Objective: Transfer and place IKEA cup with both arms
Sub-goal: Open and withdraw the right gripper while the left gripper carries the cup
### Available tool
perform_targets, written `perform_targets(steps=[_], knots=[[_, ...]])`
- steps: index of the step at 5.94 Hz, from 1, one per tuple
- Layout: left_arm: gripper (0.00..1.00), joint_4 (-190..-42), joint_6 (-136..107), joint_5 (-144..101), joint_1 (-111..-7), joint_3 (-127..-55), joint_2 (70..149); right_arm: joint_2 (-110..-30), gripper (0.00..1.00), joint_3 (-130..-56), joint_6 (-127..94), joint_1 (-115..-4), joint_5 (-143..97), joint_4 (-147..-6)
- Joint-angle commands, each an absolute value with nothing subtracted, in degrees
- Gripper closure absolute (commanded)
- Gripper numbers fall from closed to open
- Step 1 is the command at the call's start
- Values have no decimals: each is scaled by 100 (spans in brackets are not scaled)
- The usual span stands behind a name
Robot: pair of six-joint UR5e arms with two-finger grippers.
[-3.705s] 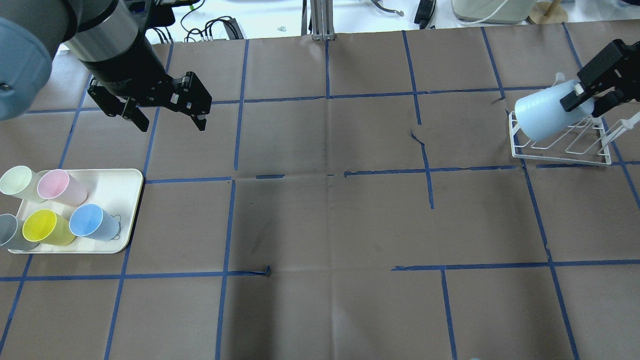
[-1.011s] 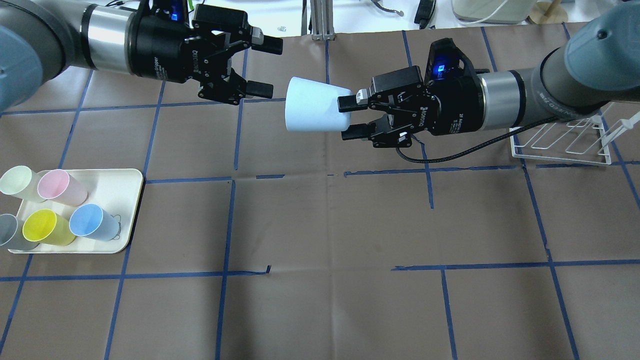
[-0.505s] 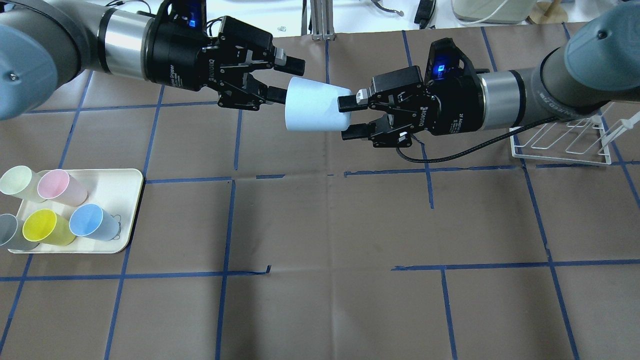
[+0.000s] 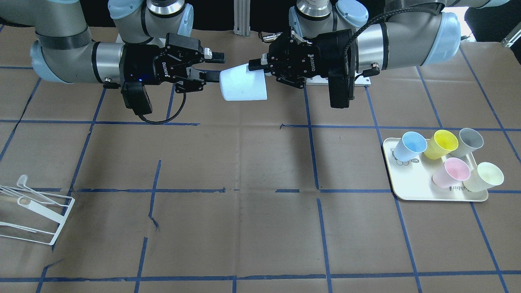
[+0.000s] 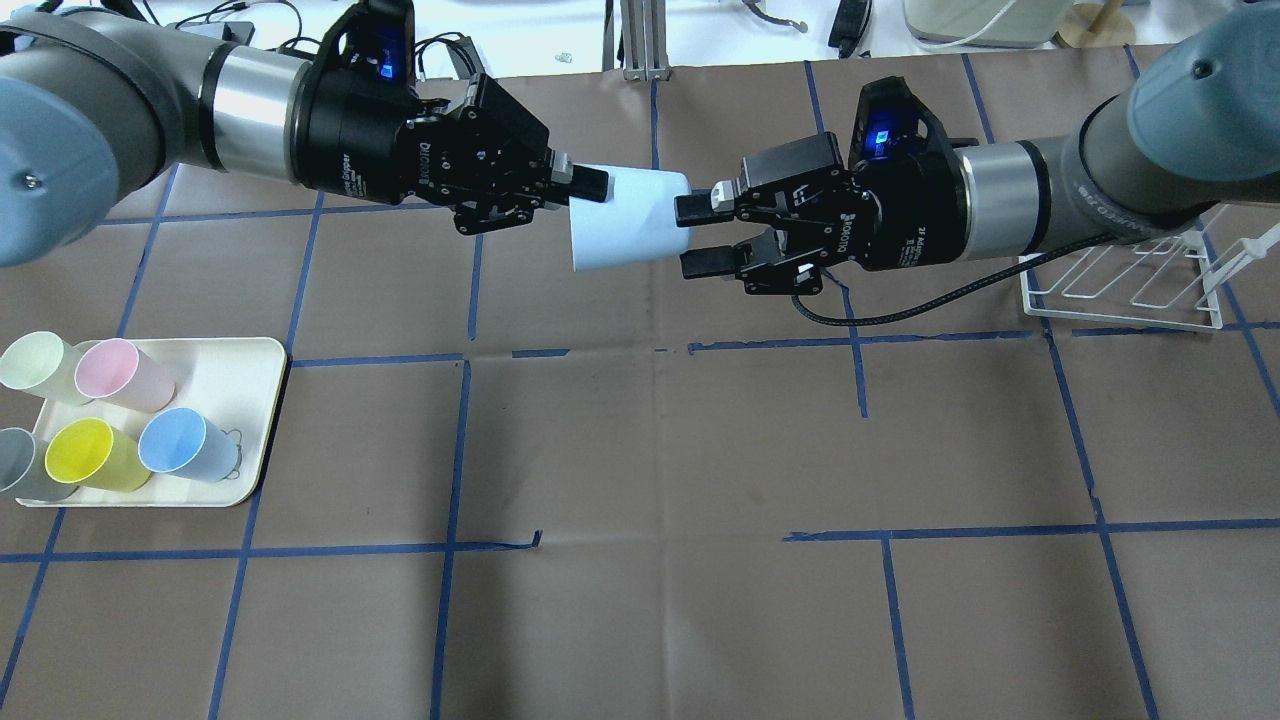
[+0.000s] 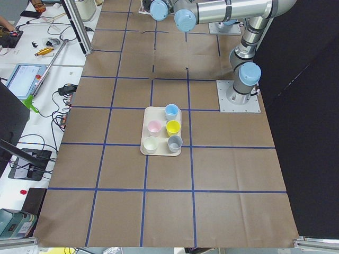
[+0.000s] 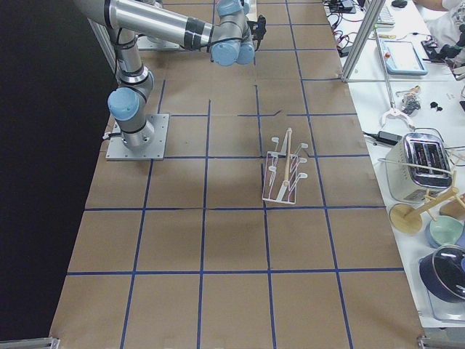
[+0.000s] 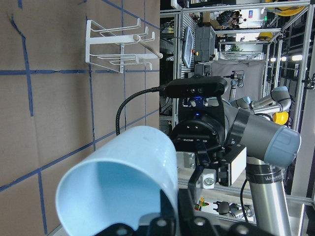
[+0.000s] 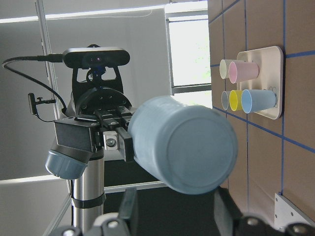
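Observation:
The IKEA cup (image 5: 625,220) is pale light blue and lies on its side in the air over the far middle of the table, also in the front view (image 4: 243,83). My left gripper (image 5: 590,190) is shut on its wide rim; the left wrist view shows the rim wall (image 8: 118,182) between the fingers. My right gripper (image 5: 690,236) is at the narrow base, open, with its lower finger (image 5: 705,264) just off the cup wall. The right wrist view shows the round base (image 9: 197,152) off-centre above the fingers. A second blue cup (image 5: 185,445) stands on the tray.
A cream tray (image 5: 250,380) at the near left holds pink, yellow, grey, pale green and blue cups. A white wire rack (image 5: 1120,300) stands empty at the far right. Blue tape lines cross the brown table cover.
The right arm carried the cup from the rack to the middle. The left gripper moved in and shut on the rim. The cup has shifted slightly left and tilted, away from the right fingers.

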State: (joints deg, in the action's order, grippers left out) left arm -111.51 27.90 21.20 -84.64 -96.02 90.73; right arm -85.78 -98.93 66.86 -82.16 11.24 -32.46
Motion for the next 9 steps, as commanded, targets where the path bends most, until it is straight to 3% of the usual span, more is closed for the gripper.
perform_targets(steps=[1,5,6,8,9], knots=[[100,-11136,2786,2118,-8411,-9598,9062,-8613,1,-9853,6488,-8183,881,-3243],[100,-11075,2804,2928,-8124,-9528,9079,-8587,0,-9791,6152,-7519,1244,-3401],[100,-10979,2812,3736,-7756,-9545,9044,-8561,0,-9678,5726,-7254,2240,-4132],[99,-9999,2777,6027,-7306,-9641,9254,-8674,0,-9379,2270,-7251,4704,-7435],[99,-9375,2777,7030,-7138,-9711,9472,-8771,0,-9387,1598,-7312,5442,-8227]])
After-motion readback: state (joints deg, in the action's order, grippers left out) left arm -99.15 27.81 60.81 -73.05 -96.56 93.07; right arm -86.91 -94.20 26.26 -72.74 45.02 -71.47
